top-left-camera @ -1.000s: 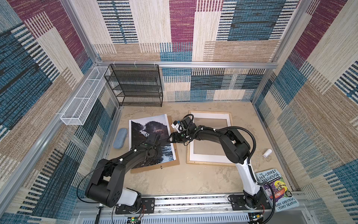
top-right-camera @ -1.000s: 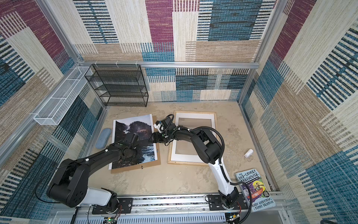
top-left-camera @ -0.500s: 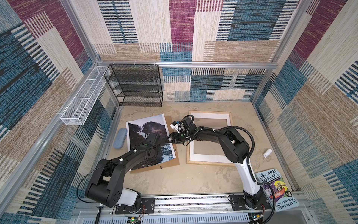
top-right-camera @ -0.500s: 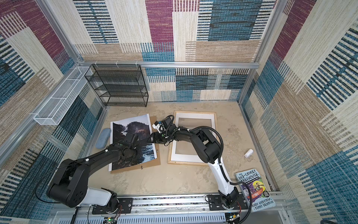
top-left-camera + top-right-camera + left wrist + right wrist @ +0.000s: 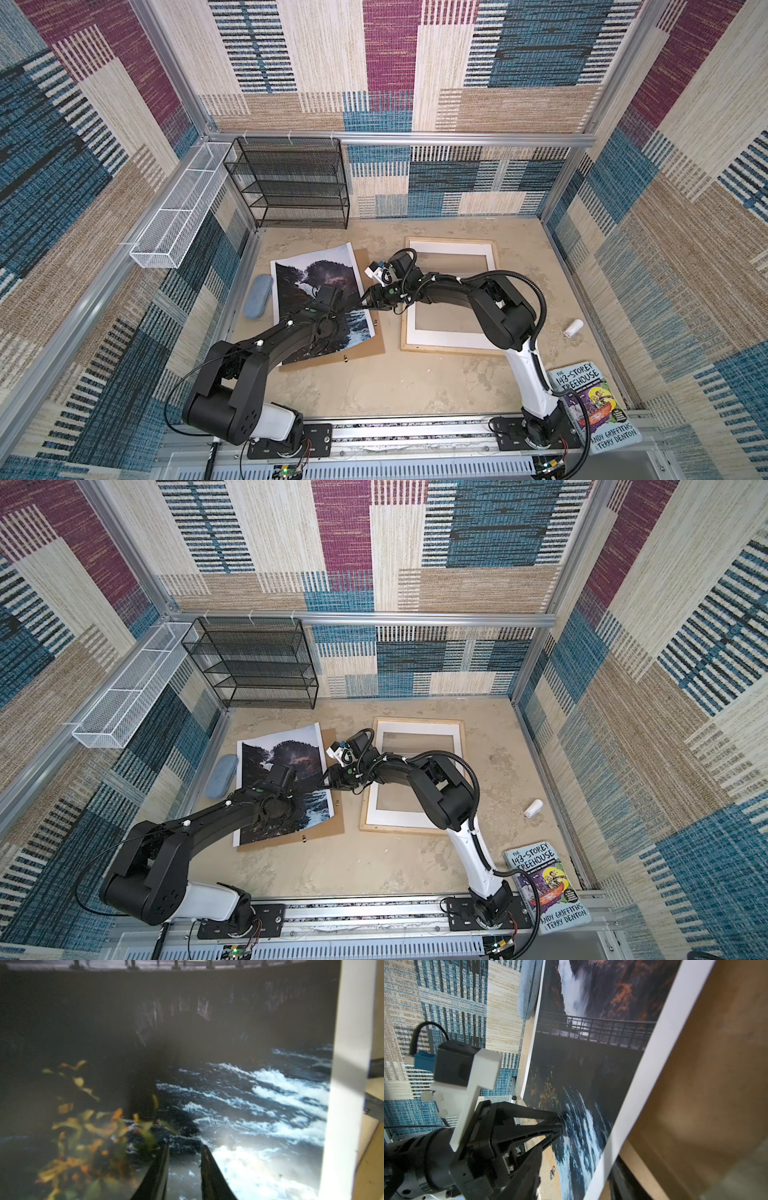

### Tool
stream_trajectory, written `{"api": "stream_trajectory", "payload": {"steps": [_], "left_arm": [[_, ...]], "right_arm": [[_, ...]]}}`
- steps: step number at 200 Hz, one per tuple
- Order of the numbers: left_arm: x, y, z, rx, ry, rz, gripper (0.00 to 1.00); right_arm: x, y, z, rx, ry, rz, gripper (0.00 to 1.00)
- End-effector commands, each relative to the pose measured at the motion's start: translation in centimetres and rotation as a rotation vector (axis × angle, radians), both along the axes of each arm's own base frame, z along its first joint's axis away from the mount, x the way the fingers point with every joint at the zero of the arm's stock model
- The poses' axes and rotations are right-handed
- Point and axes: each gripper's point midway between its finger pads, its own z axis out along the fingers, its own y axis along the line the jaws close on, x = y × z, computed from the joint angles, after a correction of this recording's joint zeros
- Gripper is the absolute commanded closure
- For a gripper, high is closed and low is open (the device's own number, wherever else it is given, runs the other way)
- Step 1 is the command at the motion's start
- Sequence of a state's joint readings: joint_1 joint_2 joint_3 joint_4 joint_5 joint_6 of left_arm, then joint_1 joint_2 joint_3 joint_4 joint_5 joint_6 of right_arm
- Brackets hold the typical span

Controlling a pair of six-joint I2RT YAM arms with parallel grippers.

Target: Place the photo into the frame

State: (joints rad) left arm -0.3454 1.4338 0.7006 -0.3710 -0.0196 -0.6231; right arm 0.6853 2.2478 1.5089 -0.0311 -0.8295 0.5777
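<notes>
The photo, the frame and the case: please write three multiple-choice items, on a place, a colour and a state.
1. Where is the photo relative to the frame? A. Left, on the brown backing board. B. Inside it. C. Behind it.
2. The glasses case is: A. red. B. pale blue. C. black.
3. The opening of the white mat shows: A. the photo. B. no photo. C. a drawing.
A: it overlaps the board. B: both top views agree. B: only bare beige shows inside.
</notes>
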Motion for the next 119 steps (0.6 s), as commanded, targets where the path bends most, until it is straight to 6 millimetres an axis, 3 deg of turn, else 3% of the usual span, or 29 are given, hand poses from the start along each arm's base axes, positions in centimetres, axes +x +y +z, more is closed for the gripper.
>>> {"api": "stream_trajectory", "payload": {"steps": [1,59,119], "left_arm": [[-0.2,-0.1,0.2,-0.006,-0.004,-0.013,0.7],[0.1,-0.6,0.6,-0.031,-0.027,-0.024,0.7],[0.4,-0.5,1.6,-0.036,-0.06,-0.016,0.7]], "right_arm": [[0.0,0.4,0.6,0.033,-0.01,0.013,0.57],[-0.1,0.5,0.1,0.031,0.004,0.012,0.67],[0.0,0.4,-0.2,0.017,-0.003,0.01,0.89]]}}
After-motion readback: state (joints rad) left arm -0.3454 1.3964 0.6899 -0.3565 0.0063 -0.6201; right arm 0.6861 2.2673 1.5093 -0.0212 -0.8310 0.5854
